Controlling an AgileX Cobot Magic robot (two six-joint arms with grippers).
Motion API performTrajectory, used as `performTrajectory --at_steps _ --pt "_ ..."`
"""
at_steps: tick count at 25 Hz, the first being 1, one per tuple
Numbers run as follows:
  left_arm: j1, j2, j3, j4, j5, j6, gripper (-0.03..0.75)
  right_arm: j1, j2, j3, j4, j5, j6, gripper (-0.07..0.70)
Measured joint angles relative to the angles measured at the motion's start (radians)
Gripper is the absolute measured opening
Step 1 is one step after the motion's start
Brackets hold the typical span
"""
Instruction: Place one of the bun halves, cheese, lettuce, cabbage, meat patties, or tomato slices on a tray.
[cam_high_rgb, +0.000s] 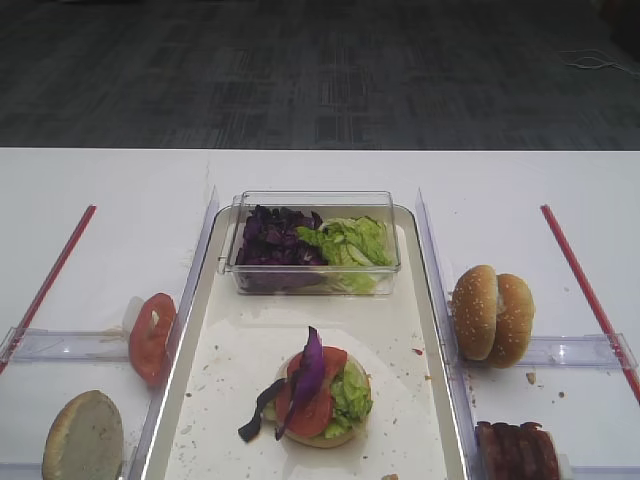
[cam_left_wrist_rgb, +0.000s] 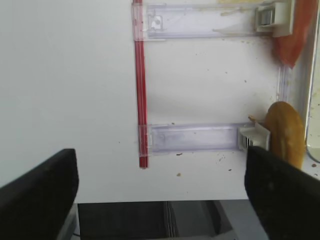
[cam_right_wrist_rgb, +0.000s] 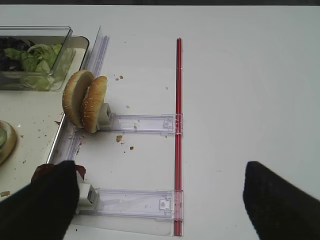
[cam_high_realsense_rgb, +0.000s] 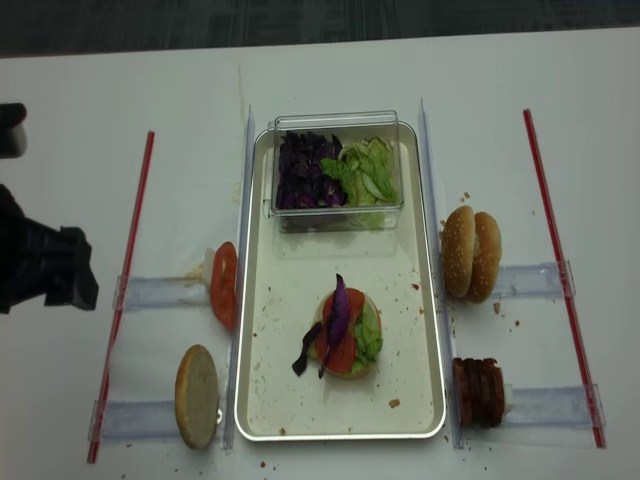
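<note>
Tabletop (cam_high_rgb: 300, 170) white, crumb-speckled around the tray (cam_high_realsense_rgb: 252, 300), dark carpet (cam_high_rgb: 300, 70) beyond; both pincers' jaws stand apart.

A white tabletop (cam_high_rgb: 100, 190) is seen filling the lower part of the exterior high view. Beyond its far edge, at 12 o'clock, a dark grey carpeted floor (cam_high_rgb: 320, 70) with a faint tiled pattern is shown. A pale cable (cam_high_rgb: 597, 63) is seen lying on the floor toward 2 o'clock. Even, soft lighting is cast throughout.
</note>
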Motion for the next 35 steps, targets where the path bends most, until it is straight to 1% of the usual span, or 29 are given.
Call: performTrajectory --at_steps 10,15,19,30,35 --pt "0.0 -0.43 0.201 0.001 0.014 -0.002 0.64 0.0 0.0 0.0 0.0 0.0 0.0 0.689" --pt "0.0 -0.606 0.312 0.001 0.023 -0.002 0.64 0.0 0.0 0.0 0.0 0.0 0.0 0.689" --pt "0.0 -0.744 0.377 0.001 0.026 -0.002 0.64 0.0 0.0 0.0 0.0 0.0 0.0 0.689" --pt "0.0 -1.127 0.388 -0.001 0.039 -0.004 0.639 0.0 0.0 0.0 0.0 0.0 0.0 0.689" --pt "0.0 -1.166 0.388 -0.004 0.046 -0.004 0.638 0.0 0.0 0.0 0.0 0.0 0.0 0.689"
